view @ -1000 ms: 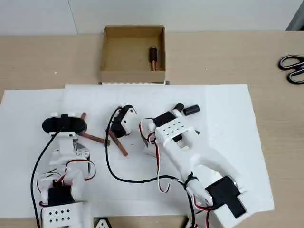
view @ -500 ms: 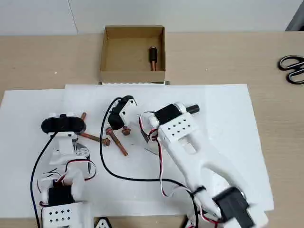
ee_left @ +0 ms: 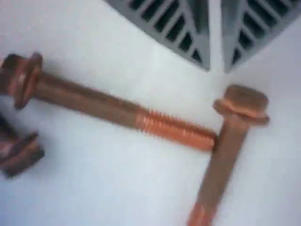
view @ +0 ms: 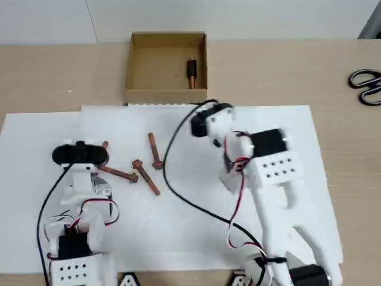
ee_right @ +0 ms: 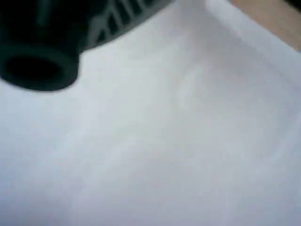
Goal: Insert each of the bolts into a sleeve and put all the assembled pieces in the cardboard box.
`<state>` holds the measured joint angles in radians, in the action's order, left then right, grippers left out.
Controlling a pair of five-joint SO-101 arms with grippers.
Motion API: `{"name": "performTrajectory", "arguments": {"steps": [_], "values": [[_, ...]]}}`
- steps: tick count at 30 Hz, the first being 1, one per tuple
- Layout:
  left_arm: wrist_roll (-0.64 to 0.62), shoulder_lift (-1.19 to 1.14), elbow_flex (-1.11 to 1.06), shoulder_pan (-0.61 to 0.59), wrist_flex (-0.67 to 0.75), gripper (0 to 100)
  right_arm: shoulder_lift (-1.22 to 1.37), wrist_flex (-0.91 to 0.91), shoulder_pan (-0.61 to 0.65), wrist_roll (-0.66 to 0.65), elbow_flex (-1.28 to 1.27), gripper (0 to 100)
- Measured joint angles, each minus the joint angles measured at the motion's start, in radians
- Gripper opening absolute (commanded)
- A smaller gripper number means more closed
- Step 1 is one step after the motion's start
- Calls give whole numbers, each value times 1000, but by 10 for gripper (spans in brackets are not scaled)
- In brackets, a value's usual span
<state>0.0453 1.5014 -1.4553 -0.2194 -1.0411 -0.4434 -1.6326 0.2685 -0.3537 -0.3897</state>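
White paper [view: 286,137] covers the table [view: 59,71] — left fingers [ee_left: 174,23] nearly closed, empty, over bolts [ee_left: 94,101]; right fingers [ee_right: 122,19] clamp a sleeve [ee_right: 40,66].

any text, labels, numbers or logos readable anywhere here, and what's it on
None: no word, number, label or sign can be read in any view.
The brown cardboard box, white paper sheet, copper-coloured bolts, black cylindrical sleeve, metal scissors and white plastic arm housing show no print.
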Motion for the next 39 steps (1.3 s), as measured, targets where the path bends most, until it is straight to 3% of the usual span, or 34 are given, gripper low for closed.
{"name": "performTrajectory", "arguments": {"steps": [7,19,30,33,39], "values": [[49,-38,215,0,-140,6,-132,-32,-130,0,-6,6],[40,-509,572,0,-265,6,-364,-32,-252,0,-203,5],[46,-902,850,2,-419,6,-400,-32,-262,3,-209,5],[143,-1008,922,2,-483,6,-400,-32,-262,3,-209,5],[463,-1143,1020,2,-552,7,-400,-32,-262,3,-209,5]]}}
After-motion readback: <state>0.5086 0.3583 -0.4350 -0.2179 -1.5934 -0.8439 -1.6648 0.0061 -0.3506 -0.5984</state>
